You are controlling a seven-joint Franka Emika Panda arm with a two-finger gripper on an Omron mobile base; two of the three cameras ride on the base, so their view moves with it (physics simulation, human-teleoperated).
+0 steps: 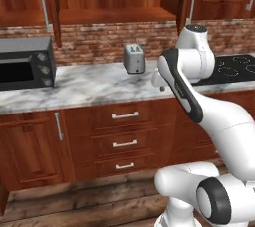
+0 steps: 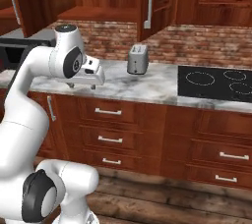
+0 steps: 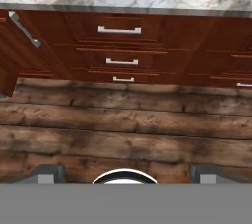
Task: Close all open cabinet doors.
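I'm in a home kitchen, rendered. Proof: marble-look counter [image 1: 94,89] w/ a steel toaster [image 1: 134,58] standing on it & a dark microwave [image 1: 26,63] at its left end; black glass cooktop [image 2: 216,83] w/ ring marks set into the counter on the right. Red brick backsplash [image 2: 197,46] behind. Reddish-brown wood upper cabinet doors [image 1: 47,2] w/ long vertical bar handles, 2 swung open over a bare shelf. Below the counter: drawer fronts [image 3: 119,30] w/ short horizontal pulls. Wood plank floor [image 3: 123,129] under me
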